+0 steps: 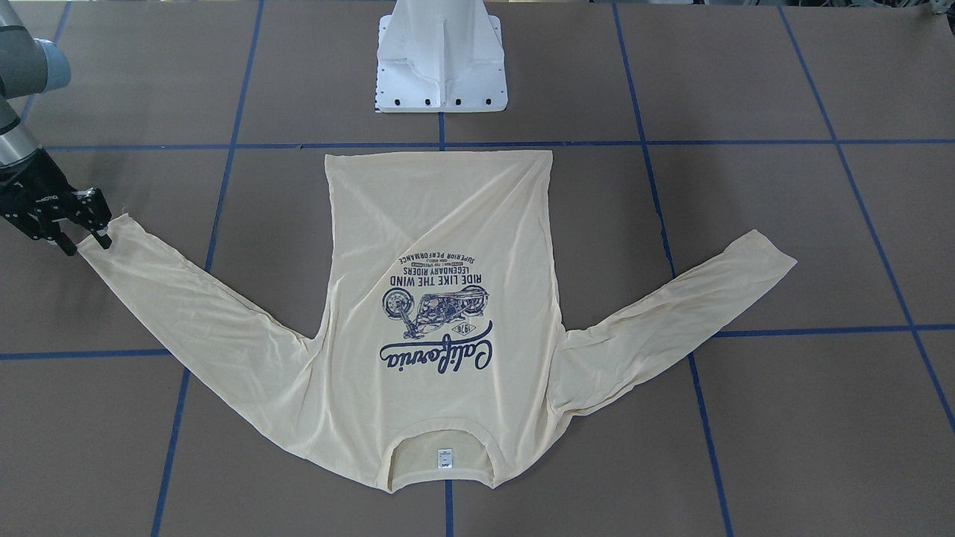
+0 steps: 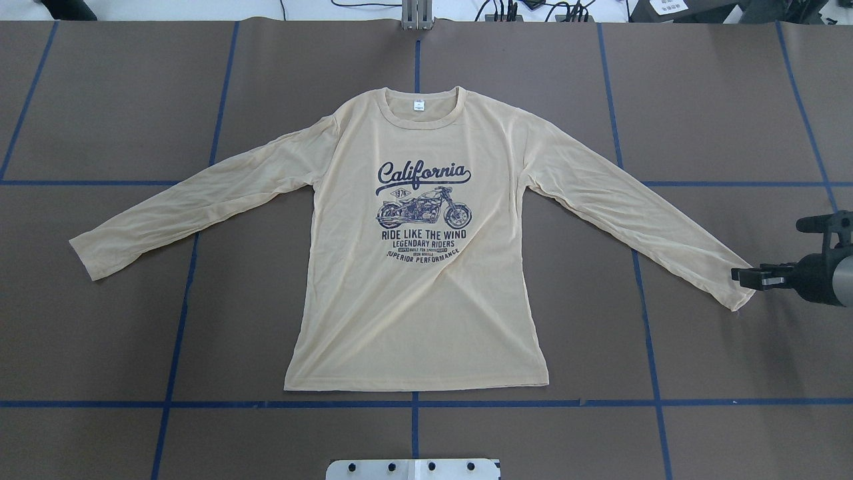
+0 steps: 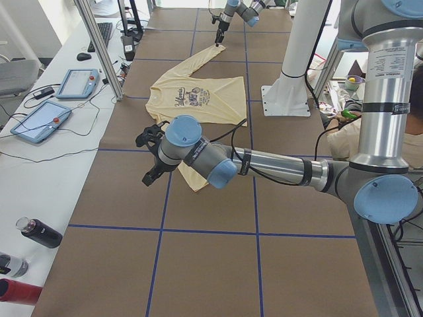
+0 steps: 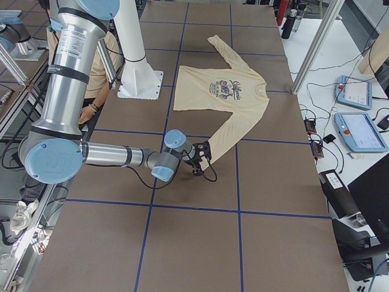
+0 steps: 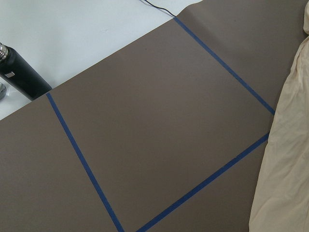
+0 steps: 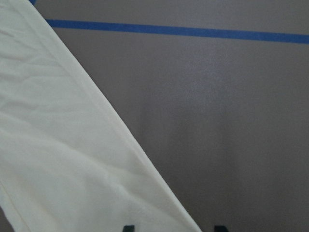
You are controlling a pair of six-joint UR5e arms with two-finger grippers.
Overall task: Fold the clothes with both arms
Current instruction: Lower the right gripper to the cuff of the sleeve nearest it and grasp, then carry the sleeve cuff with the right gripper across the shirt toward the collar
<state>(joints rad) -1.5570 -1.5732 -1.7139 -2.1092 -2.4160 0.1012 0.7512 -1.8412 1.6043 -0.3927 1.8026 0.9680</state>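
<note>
Down at the left end of the table point(image 2: 733, 100), nearest that side camera, three bottles stand on the white bench: a red bottle point(image 3: 16, 290), a clear bottle point(image 3: 9, 265) and a black bottle point(image 3: 39, 232). Can't see into any of them, so no idea what they hold.

Next up is the left gripper point(image 3: 153, 158), hanging over the brown tabletop near the left cuff point(image 2: 86, 260) but apart from it. It only shows from the side, and its own wrist camera just sees table plus a bit of sleeve, so I can't tell how the jaws stand.

Then the one T-shirt point(image 2: 413, 320), flat and print-up in the middle of the table. Its hem is toward the white pedestal point(image 1: 442, 67) and its neck label point(image 2: 418, 105) is on the far side from the robot. Both sleeves are spread out, one to each side. Two touchscreen pendants point(image 3: 77, 83) sit on the bench alongside.

Farthest out, the right gripper point(image 1: 88, 245) is at the right cuff point(image 2: 736, 293) with jaws spread. In the wrist view, its two fingertips point(image 6: 220, 228) straddle the sleeve's edge, one over fabric and one over bare table. It isn't pinching anything. Can't tell if it touches the cloth.

So: two arms, one shirt, three bottles, two pendants.
</note>
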